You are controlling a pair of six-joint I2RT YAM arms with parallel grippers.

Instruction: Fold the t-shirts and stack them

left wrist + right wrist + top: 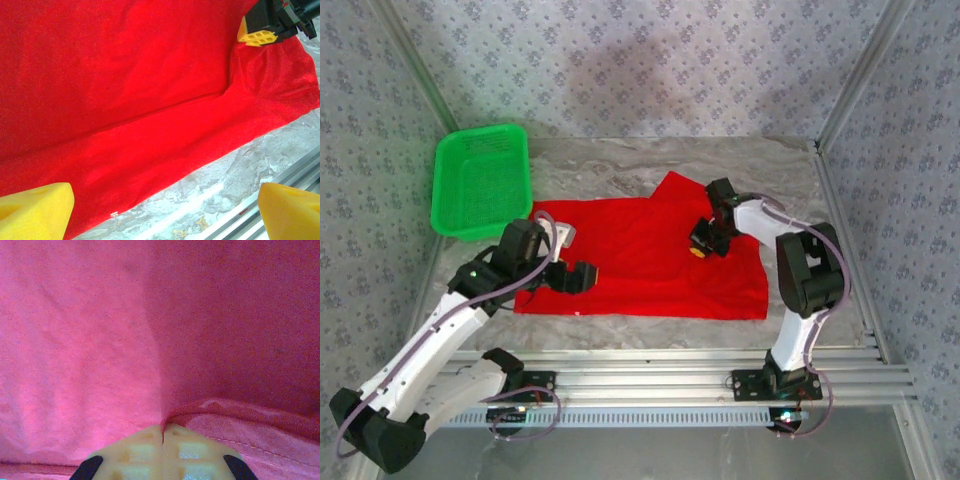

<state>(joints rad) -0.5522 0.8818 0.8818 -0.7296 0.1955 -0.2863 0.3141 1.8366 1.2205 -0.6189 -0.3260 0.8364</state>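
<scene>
Nearest, the left gripper (572, 276) hovers with its fingers apart over the near-left hem of the bright red cloth t-shirt (640, 260). The shirt lies spread on the grey marbled table (620, 165), long axis left to right. Farther right, the right gripper (703, 243) has its fingers together, pinching a pucker of cloth right of the shirt's middle. It is likely placed to draw the fold leftward. The green plastic mesh basket (480, 180) stands far left.

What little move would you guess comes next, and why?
Likely the right fingers open to release their pinch of the red t-shirt: they are shut on puckered cloth, while the left fingers hang open over the near hem.
</scene>
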